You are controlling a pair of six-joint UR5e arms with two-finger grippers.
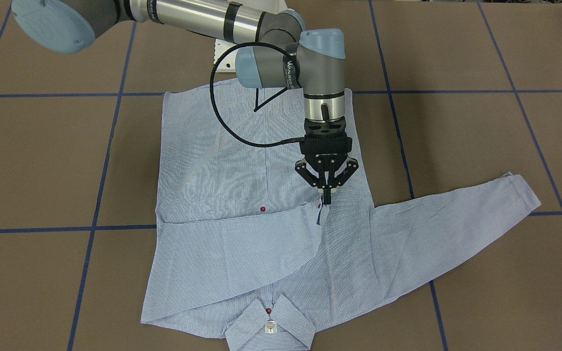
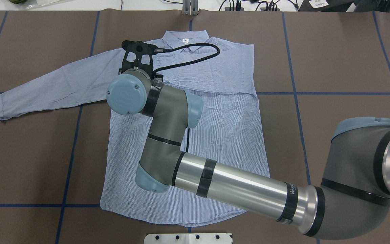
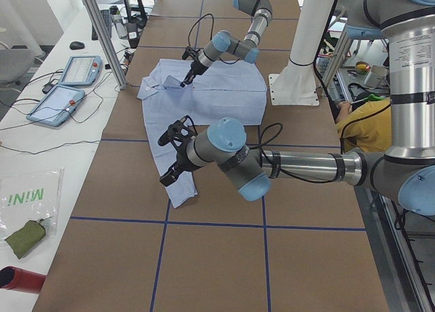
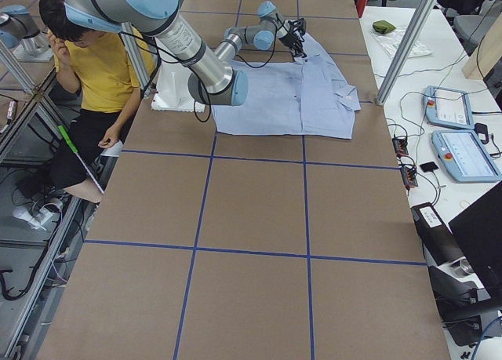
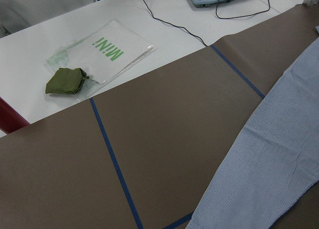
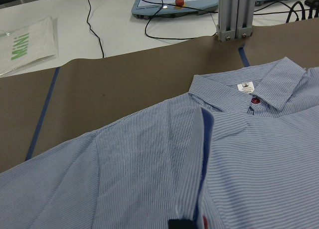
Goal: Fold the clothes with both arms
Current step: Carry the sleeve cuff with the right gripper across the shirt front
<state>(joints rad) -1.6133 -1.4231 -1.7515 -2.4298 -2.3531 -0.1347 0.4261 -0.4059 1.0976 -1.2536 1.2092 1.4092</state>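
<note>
The light blue striped shirt [image 1: 261, 170] lies flat, front up, with its collar [image 1: 271, 324] at the table's far side from the robot. One sleeve [image 1: 237, 248] is folded across the chest. The other sleeve [image 1: 456, 214] lies stretched out sideways. My right gripper [image 1: 327, 197] is shut on the folded sleeve's cuff [image 6: 202, 154] at mid-chest. In the overhead view the right arm [image 2: 235, 184] reaches across the shirt [image 2: 229, 135]. My left gripper [image 3: 168, 176] shows only in the exterior left view, above the outstretched sleeve's end [image 5: 269, 169]. I cannot tell whether it is open or shut.
The brown table [image 1: 42, 156] has blue tape grid lines. The white pedestal base [image 2: 188, 238] is at the robot's side. A seated person in yellow [image 4: 102, 70] is beside it. Tablets [image 4: 451, 109], a green pouch [image 5: 65, 82] and an aluminium post [image 6: 234, 14] lie along the far side.
</note>
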